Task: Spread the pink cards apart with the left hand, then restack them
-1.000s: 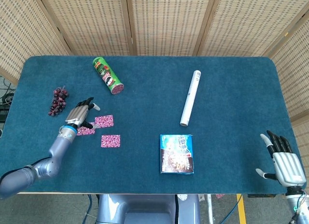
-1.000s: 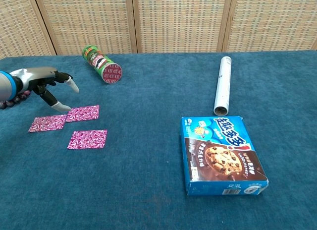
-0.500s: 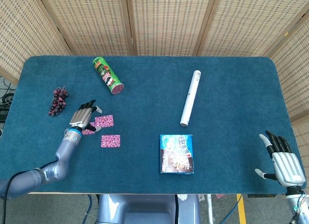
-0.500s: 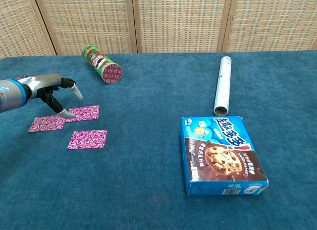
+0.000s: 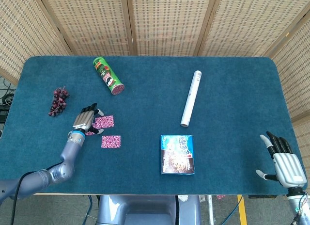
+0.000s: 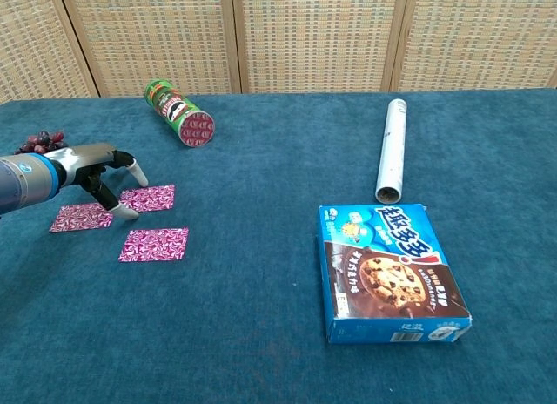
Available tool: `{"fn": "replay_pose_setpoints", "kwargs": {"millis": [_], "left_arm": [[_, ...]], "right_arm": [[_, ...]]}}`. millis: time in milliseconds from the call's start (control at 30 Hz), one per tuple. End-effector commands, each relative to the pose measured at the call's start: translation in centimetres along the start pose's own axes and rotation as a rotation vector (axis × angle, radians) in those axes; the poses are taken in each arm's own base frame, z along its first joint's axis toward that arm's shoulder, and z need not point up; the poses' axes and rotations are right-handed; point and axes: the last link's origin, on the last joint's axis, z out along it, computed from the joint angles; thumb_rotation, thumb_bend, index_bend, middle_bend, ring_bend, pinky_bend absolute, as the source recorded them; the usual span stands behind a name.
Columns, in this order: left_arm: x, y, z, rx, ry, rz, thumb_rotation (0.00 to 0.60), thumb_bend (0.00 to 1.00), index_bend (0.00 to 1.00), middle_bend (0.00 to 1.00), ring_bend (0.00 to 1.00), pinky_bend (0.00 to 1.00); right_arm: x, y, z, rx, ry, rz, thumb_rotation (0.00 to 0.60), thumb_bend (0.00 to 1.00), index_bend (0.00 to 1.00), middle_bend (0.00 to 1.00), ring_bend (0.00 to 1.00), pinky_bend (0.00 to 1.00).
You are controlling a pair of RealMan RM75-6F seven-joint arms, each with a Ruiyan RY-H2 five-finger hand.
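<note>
Since the pink cards (image 6: 144,221) lie spread flat on the worktop (image 6: 261,334), the left hand (image 6: 104,164) presses fingertips (image 6: 129,212) among them, grasping nothing, likely to slide them together.

The blue desk (image 5: 232,89) carried three pink cards (image 6: 153,245) spread near its left edge, grapes (image 5: 58,101), a green can (image 5: 108,75) on its side, a white tube (image 5: 191,98) and a cookie box (image 6: 390,271).

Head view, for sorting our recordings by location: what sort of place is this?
Probably a lab or staged test area, not a home: a table under blue felt, woven screen panels closing it in, and unrelated props laid out, such as a chip can and a cookie box.
</note>
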Motion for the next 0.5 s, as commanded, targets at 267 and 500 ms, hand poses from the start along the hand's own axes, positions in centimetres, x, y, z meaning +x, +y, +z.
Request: {"fn": "replay_pose_setpoints", "kwargs": {"millis": [267, 500], "left_arm": [[-0.31, 0.13, 0.34, 0.004, -0.007, -0.013, 0.600, 0.24, 0.32, 0.00, 0.00, 0.00], [-0.65, 0.07, 0.29, 0.015, 0.007, 0.007, 0.600, 0.25, 0.54, 0.00, 0.00, 0.00]], "right_arm": [[0.00, -0.01, 0.00, 0.000, -0.002, 0.001, 0.600, 0.00, 0.00, 0.00, 0.00, 0.00], [0.00, 0.01, 0.00, 0.001, -0.004, 0.002, 0.600, 0.00, 0.00, 0.00, 0.00, 0.00]]}}
